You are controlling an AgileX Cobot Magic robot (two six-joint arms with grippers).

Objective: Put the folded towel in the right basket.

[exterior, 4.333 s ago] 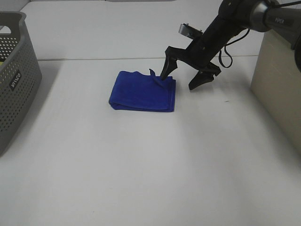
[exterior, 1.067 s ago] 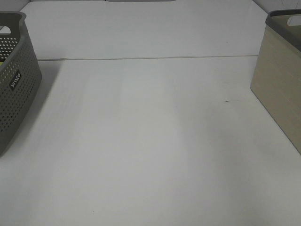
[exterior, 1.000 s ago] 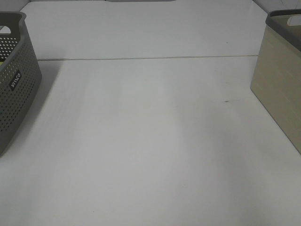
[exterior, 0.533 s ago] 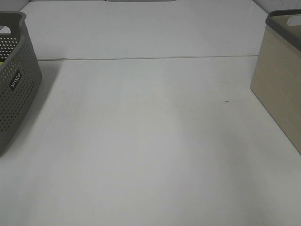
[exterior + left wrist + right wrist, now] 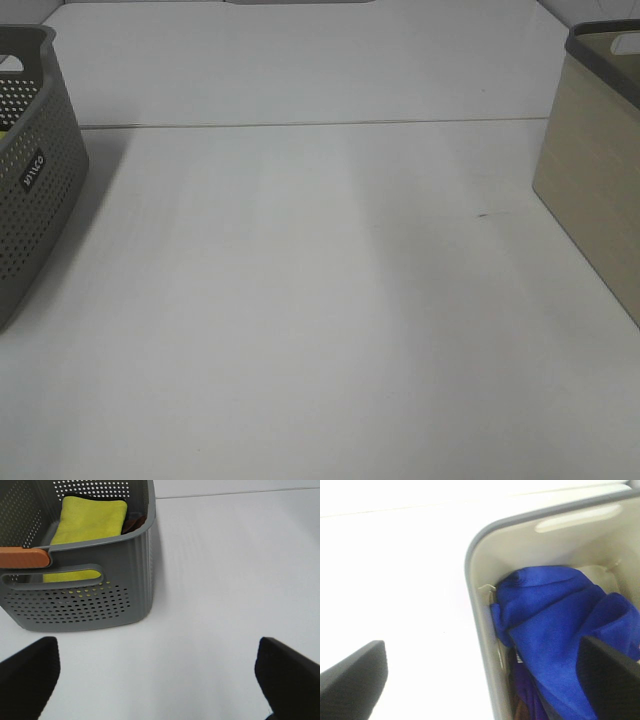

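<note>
The blue towel (image 5: 555, 625) lies crumpled inside the beige right basket (image 5: 482, 630), seen in the right wrist view. That basket (image 5: 595, 170) stands at the right edge of the exterior view, where the towel is hidden. My right gripper (image 5: 480, 680) is open above the basket's rim, one fingertip (image 5: 355, 677) over the table and the other over the towel. My left gripper (image 5: 160, 675) is open and empty above the table beside the grey basket. Neither gripper shows in the exterior view.
A grey perforated basket (image 5: 35, 170) stands at the left edge; in the left wrist view this basket (image 5: 100, 600) holds a yellow-green cloth (image 5: 90, 525) and something dark. The white table (image 5: 320, 300) runs between the baskets.
Earlier my right gripper was at the blue towel on the table. Since then the towel and arm have left the exterior view; my right gripper is still moving.
</note>
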